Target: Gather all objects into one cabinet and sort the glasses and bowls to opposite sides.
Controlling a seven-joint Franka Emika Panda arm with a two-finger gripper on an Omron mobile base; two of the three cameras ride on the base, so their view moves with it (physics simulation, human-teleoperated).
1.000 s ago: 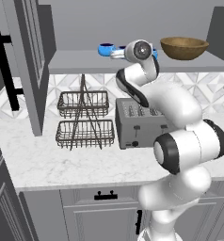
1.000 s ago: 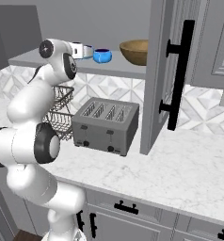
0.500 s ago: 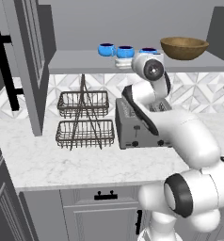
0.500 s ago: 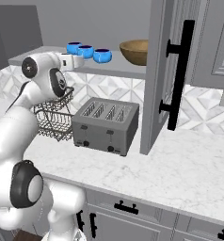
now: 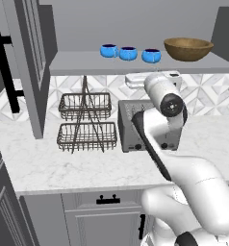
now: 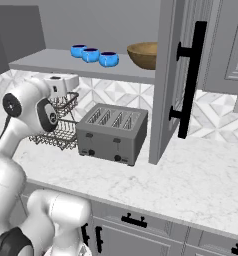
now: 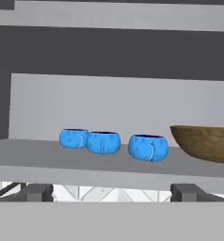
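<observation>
Kitchen tabletop (image 5: pixel 49 163), lower frame | hand (image 7: pixel 112 194) mid-frame, fingers apart, empty | shelf (image 5: pixel 78 62) above: three blue cups (image 5: pixel 128 53) left-centre, wooden bowl (image 5: pixel 188 48) right | risk: rightmost cup sits near bowl; careless reach could knock it.

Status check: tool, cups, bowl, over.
Tool open, empty, below the shelf edge. Three blue cups in a row left, wooden bowl right, same shelf. Nothing blocking.

Even, soft light fills the kitchen with no visible shadows under the shelf (image 5: pixel 135 65) or along the worktop (image 6: pixel 191 175) back edge, everything sharp, no glare.
</observation>
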